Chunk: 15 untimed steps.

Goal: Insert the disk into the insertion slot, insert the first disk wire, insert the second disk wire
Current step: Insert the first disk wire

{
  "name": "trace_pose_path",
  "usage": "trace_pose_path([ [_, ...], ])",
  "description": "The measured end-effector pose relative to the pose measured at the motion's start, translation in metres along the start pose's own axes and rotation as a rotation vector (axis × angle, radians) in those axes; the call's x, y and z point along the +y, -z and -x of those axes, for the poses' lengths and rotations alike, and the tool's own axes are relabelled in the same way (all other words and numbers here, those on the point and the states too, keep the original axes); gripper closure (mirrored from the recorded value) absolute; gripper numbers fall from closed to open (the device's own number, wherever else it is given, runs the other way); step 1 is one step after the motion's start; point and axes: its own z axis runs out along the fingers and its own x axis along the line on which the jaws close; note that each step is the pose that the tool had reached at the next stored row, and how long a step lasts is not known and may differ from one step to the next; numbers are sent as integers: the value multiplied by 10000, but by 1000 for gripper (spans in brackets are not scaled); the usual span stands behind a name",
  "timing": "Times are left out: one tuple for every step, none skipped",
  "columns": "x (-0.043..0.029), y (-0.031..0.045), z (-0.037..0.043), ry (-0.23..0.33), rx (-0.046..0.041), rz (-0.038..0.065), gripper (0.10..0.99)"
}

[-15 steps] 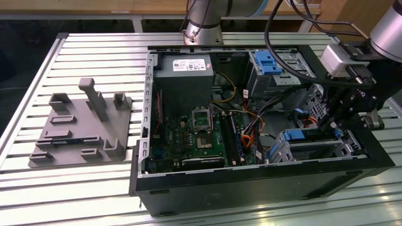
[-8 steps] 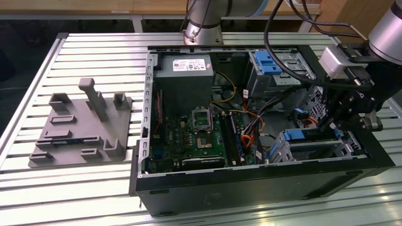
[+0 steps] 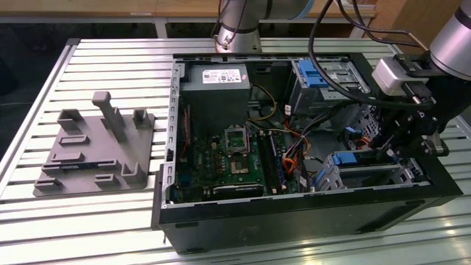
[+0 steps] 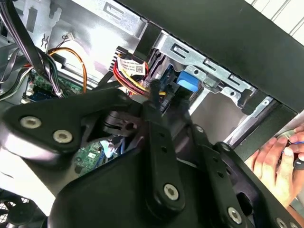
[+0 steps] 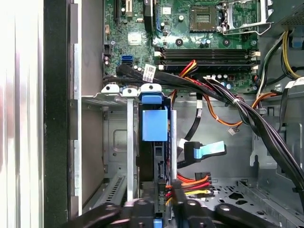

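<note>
Down in the four o'clock corner of the black computer case (image 3: 294, 216), the gripper (image 5: 163, 207) has its fingers (image 5: 141, 210) drawn narrow on the black plug of a disk wire (image 5: 162, 192), whose red, orange and yellow strands trail off to one side. Whether that plug is seated I cannot tell; the fingers cover the joint. In the exterior view the fingertips are lost behind the tool's own black body, and the arm is cut off at the picture's edge toward two o'clock.

Just beyond the plug the disk (image 5: 154, 126) stands edge-on in the insertion slot (image 3: 329, 178), its blue carrier tab outward and its broad face hidden from me. Near it lies a second black cable with a pale blue plug (image 5: 209, 149), loose, touching nothing I can make out.

A white tag (image 5: 149, 72) hangs on the wire bundle, and a white label (image 3: 223, 74) sits on the power supply (image 3: 217, 99) at eleven o'clock; their print is unreadable. At one o'clock stands the taller bay (image 3: 324, 77) with its blue latch. A person's hand (image 4: 278, 161) rests outside the case wall in the second wrist view, partly cut off. A grey fixture plate (image 3: 96, 149) lies at nine o'clock on the slatted table (image 3: 110, 55).
</note>
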Motion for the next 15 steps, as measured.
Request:
trace_pose_path([
  [0, 11, 0, 1, 3, 0, 788],
  [0, 31, 0, 1, 2, -2, 725],
  [1, 59, 1, 0, 2, -3, 725],
  [1, 101, 3, 1, 2, -7, 725],
  [2, 144, 7, 0, 2, -11, 725],
  [3, 193, 11, -1, 2, -15, 725],
  [4, 237, 15, -7, 0, -17, 725],
  [4, 283, 17, -12, 1, -18, 725],
  [5, 328, 18, -20, 0, -18, 725],
  [6, 372, 17, -28, 2, -18, 725],
  [6, 384, 17, -32, 2, -18, 725],
  [6, 383, 17, -33, 0, -18, 725],
  [6, 383, 17, -33, -1, -18, 725],
  [6, 383, 17, -34, 0, -18, 725],
  [6, 384, 17, -33, 0, -18, 725],
])
